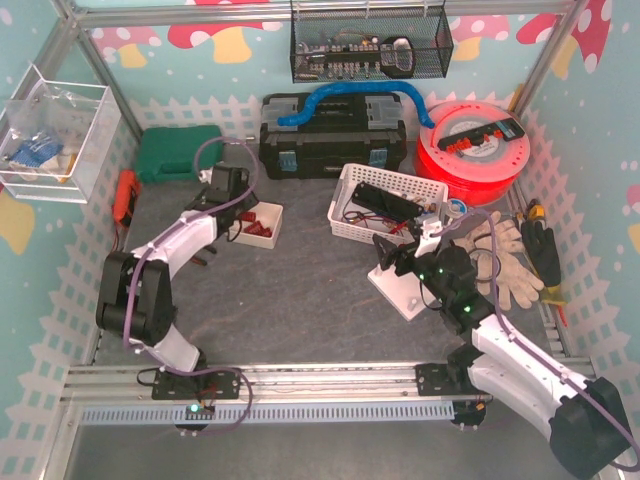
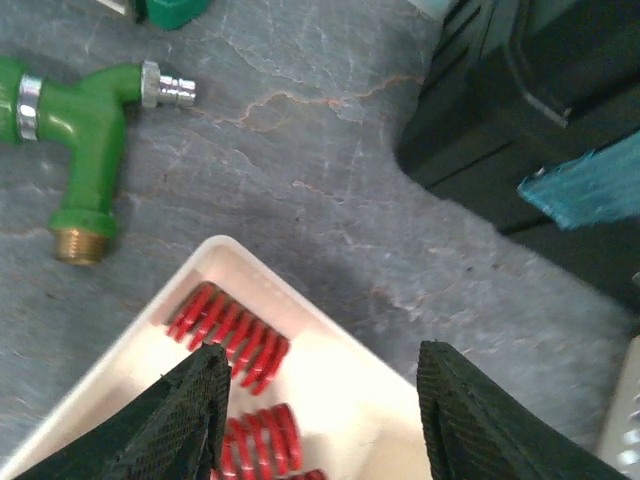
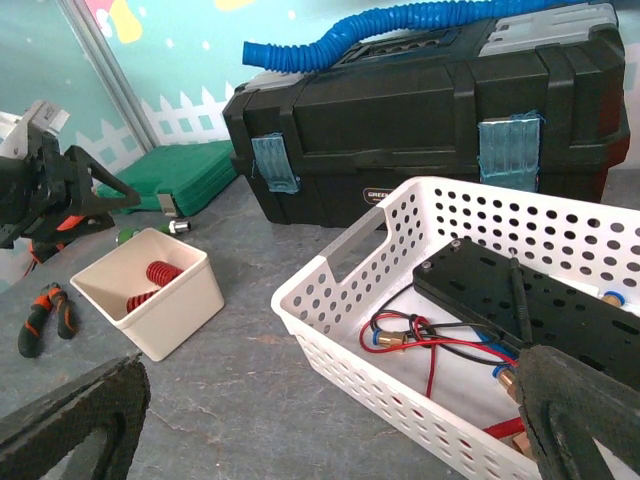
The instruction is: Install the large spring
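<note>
Red springs lie in a small white bin, which also shows in the top view and in the right wrist view. My left gripper hovers open just above the bin's far corner, empty; it also shows in the top view. My right gripper is open and empty, well above the table beside a white plate. Its fingers frame the perforated basket.
A white perforated basket holds a black block and red and black wires. A black toolbox stands behind. A green fitting lies left of the bin. A green case, pliers, a red spool and gloves surround the area.
</note>
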